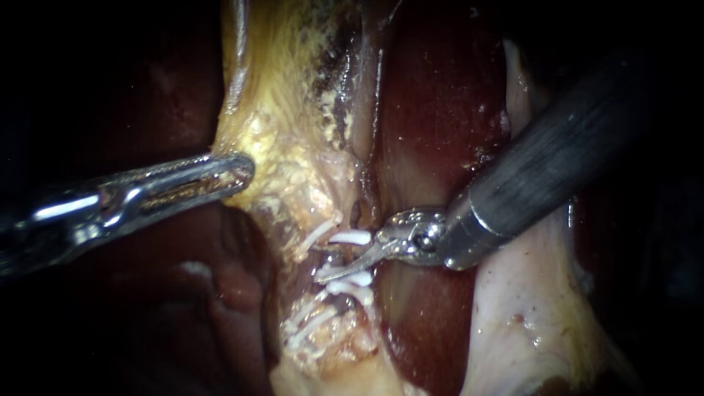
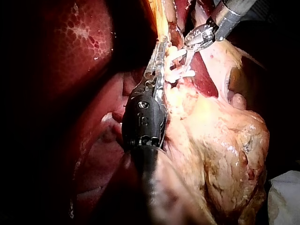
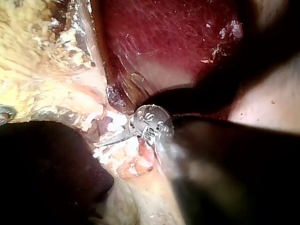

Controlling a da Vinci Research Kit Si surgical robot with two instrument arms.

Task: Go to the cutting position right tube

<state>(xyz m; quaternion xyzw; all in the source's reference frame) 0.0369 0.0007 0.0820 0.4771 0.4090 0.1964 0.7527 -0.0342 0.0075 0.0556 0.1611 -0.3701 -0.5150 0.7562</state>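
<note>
Two instruments at work; the right tube sits between my open jaws.
My right instrument [image 1: 352, 258] has its hand open, two jaws apart astride the right tube [image 1: 337, 251], gripping nothing. I count six white clips [image 1: 350, 237], as far as I can tell, two above those jaws and four below. My left instrument [image 1: 238, 172] has its hand closed on the yellow tissue [image 1: 282, 147], beside the liver [image 1: 440, 110].

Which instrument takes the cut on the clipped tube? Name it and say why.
Right. My right instrument has its open jaws at the tube between the white clips. My left instrument sits aside at the yellow tissue, away from the clips.
</note>
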